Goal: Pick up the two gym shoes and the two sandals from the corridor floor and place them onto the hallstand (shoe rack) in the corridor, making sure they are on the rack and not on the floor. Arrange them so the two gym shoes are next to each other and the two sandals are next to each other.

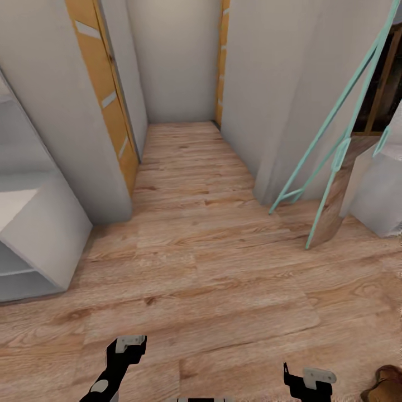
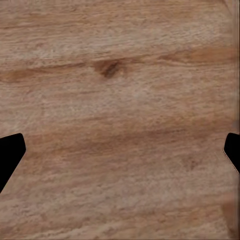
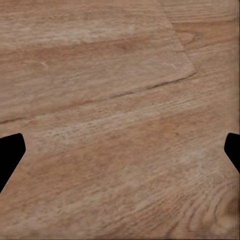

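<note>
I'm seeing the hallstand point(image 1: 39, 234) sitting at the frame's left edge. My left tool point(image 2: 120, 155) and right tool point(image 3: 120, 155) are hanging wide open, empty, over the corridor floor point(image 1: 212, 268). A brown sandal point(image 1: 385, 382) is peeking in at lower right.

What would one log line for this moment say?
left gripper: open, empty | right gripper: open, empty | below both: wood floor | pale shelf unit: on left | shoes: not yet on it
</note>
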`<state>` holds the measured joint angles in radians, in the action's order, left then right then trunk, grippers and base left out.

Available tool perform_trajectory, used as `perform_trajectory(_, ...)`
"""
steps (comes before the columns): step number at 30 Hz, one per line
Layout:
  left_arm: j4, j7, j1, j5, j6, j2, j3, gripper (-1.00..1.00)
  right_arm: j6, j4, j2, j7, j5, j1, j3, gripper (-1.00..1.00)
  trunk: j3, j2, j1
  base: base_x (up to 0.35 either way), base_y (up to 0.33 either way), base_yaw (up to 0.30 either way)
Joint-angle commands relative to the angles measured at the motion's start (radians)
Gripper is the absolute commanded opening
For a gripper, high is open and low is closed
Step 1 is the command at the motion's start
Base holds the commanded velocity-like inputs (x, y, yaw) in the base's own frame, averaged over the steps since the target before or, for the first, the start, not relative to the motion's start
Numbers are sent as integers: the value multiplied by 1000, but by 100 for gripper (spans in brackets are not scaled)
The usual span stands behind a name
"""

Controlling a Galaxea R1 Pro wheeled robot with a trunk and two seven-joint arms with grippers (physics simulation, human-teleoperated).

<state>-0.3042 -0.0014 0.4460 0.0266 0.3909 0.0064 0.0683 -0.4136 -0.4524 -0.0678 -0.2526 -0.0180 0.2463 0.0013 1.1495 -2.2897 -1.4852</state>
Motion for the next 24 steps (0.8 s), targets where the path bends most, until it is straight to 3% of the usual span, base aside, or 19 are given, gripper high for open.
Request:
perform_trajectory(1, 1, 0, 0, 3, 3, 0, 4, 100, -4, 1, 0, -1, -2, 1, 0, 100, 2, 0, 0, 0, 0, -197)
perform_trajectory(24, -1, 3, 0, 3, 3, 1, 4, 100, -3, 0, -1, 0, -2, 1, -1, 100, 31, 0, 0, 1, 0, -194)
